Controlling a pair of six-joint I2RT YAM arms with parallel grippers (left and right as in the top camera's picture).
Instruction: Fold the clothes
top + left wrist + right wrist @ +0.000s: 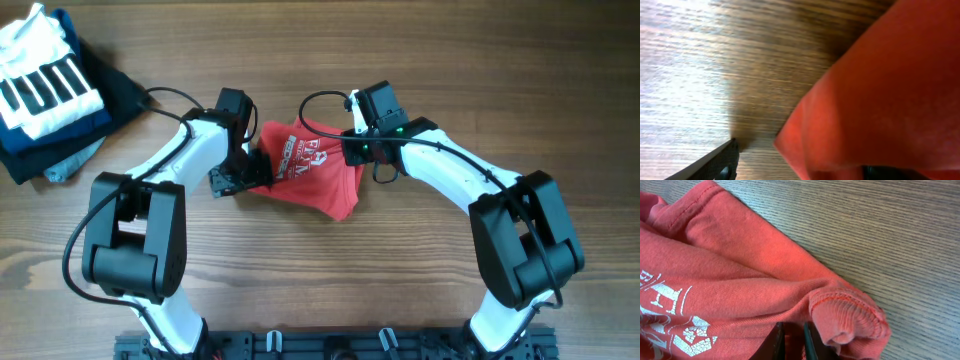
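The clothes (pixel 315 170), a red T-shirt with white lettering, lie crumpled at the table's middle. My right gripper (pixel 351 147) is at the shirt's upper right. In the right wrist view it (pixel 792 332) is slightly open over the red fabric just beside the ribbed, stitched hem (pixel 847 312). My left gripper (pixel 243 179) sits at the shirt's left edge. In the left wrist view it (pixel 800 167) is open: one finger (pixel 715 164) stands over bare wood, and the red cloth (pixel 880 90) drapes over the other finger.
A pile of navy folded clothes (pixel 112 95) with a white black-striped garment (pixel 40 80) on top lies at the back left corner. A black cable (pixel 165 95) loops from the left arm. A black rail (pixel 330 345) runs along the front edge.
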